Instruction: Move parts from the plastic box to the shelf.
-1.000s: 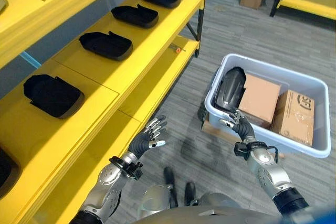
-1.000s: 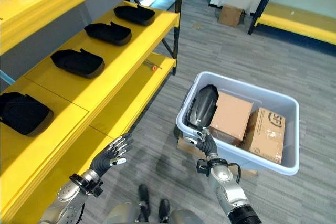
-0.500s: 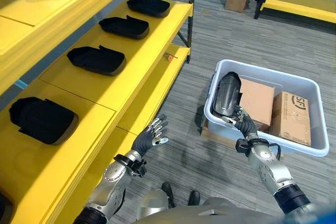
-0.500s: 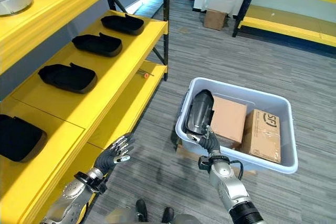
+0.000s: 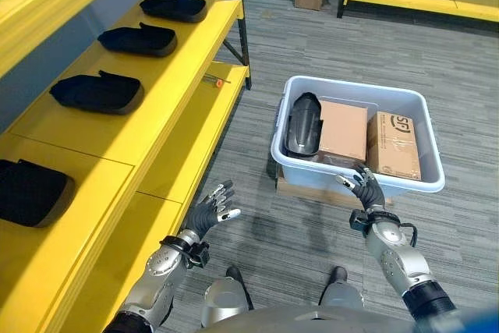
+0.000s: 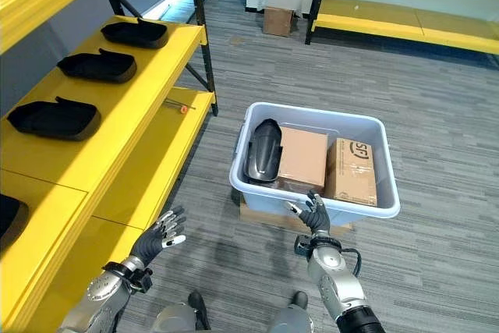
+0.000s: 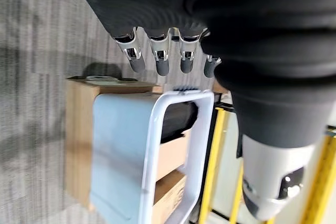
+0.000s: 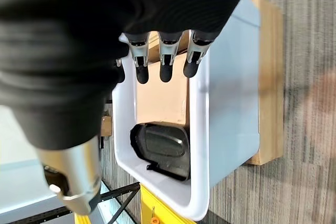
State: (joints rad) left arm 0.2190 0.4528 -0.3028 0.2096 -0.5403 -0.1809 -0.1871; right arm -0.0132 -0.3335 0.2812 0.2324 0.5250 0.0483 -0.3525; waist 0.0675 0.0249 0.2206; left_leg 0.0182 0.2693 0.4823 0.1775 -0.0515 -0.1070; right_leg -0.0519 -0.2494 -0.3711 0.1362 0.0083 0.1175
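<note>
The right robot hand (image 5: 364, 187) hovers at the near rim of the plastic box (image 5: 421, 185), fingers spread and holding nothing — the tips reach just over the rim. The left robot hand (image 5: 210, 210) hangs above the floor (image 5: 468, 99) beside the yellow shelf (image 5: 148, 115), also spread and empty. Inside the box, a dark part (image 5: 302, 124) stands against the left wall, touching a cardboard carton (image 5: 343, 130); a second carton (image 5: 394, 146) fills the right end. At least four dark parts (same kind) lie in a row along the shelf (image 5: 97, 91) (image 5: 142, 39) (image 5: 173, 7).
</note>
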